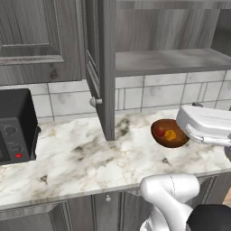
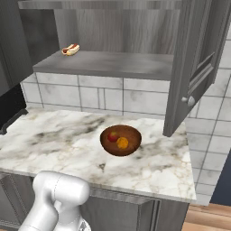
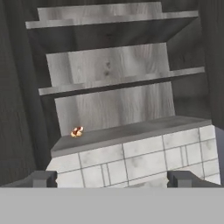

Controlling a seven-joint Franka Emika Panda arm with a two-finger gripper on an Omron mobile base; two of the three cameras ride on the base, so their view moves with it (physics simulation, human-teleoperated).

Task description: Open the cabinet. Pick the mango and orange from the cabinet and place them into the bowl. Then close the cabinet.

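The cabinet [image 2: 108, 63] stands with both doors swung open, its left door [image 1: 106, 67] edge-on with a round knob. On the marble counter below sits the dark brown bowl [image 1: 168, 122] [image 2: 131, 133]. Inside it lie the mango [image 1: 159, 131] [image 2: 113, 136], red-blushed, and the orange [image 1: 170, 135] [image 2: 122, 143], side by side. My gripper [image 3: 112, 181] is open with nothing between its fingertips [image 3: 43, 178]. It faces the open cabinet [image 3: 109, 105] from a distance, level with the tiled wall under it.
A small hot dog [image 2: 71, 49] [image 3: 77, 131] lies at the left of the cabinet's floor. A black microwave [image 1: 16, 126] stands at the counter's left end. The right cabinet door [image 2: 194, 67] juts out over the counter [image 1: 81, 158]. A closed grey door [image 1: 31, 31] hangs above the microwave.
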